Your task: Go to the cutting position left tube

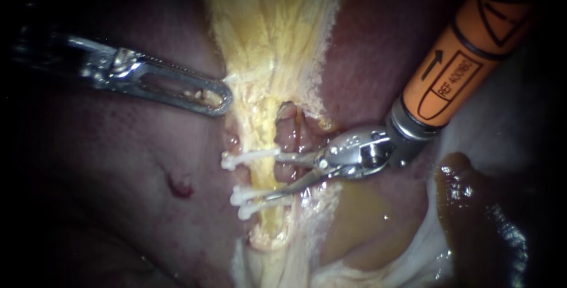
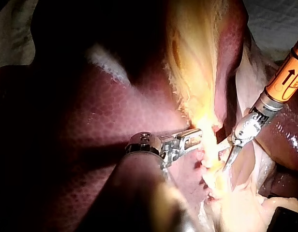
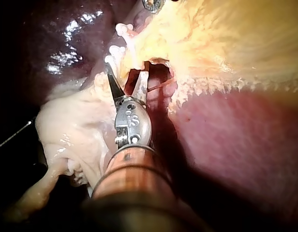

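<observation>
3 clips (image 1: 248,159); right instrument (image 1: 273,177) (blades apart).

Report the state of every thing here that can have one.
Left instrument, tip against the edge of the yellow tissue.
Right instrument, jaws open, gripping nothing.
Upper clip, shut across the tissue, by the upper jaw.
Lower clips, two, shut across the same tissue, by the lower jaw.

Pale woven cloth (image 2: 277,19) shows in the background of the left wrist view. Light bright at centre. Margins sink into darkness.
</observation>
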Motion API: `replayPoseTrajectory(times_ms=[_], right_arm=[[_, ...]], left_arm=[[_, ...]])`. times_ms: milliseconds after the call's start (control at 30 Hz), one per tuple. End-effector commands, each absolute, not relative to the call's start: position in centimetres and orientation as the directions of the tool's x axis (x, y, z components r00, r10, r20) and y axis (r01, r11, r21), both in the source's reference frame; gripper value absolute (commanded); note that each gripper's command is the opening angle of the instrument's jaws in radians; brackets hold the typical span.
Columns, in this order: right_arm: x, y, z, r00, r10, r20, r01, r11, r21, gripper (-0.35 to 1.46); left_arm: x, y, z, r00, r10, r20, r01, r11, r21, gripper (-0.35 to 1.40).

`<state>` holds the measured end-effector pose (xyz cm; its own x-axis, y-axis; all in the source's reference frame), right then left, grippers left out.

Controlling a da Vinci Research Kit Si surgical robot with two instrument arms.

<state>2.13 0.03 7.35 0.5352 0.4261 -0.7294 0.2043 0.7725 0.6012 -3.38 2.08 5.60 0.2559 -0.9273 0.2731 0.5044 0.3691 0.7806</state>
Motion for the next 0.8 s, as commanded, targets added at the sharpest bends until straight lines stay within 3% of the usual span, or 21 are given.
replayPoseTrajectory(times_ms=[33,367,800], right_arm=[[2.14,0.02,7.33,0.531,0.427,-0.732,0.211,0.77,0.602,1.45],[2.29,-0.06,7.21,0.504,0.435,-0.746,0.261,0.747,0.612,1.44],[2.64,-0.03,7.29,0.465,0.453,-0.76,0.268,0.747,0.609,1.44]], left_arm=[[-3.38,2.08,5.6,0.256,-0.927,0.273,0.504,0.369,0.781,-0.35],[-3.39,2.09,5.6,0.256,-0.927,0.273,0.505,0.369,0.781,-0.35],[-3.43,2.09,5.61,0.257,-0.928,0.271,0.503,0.368,0.782,-0.35]])
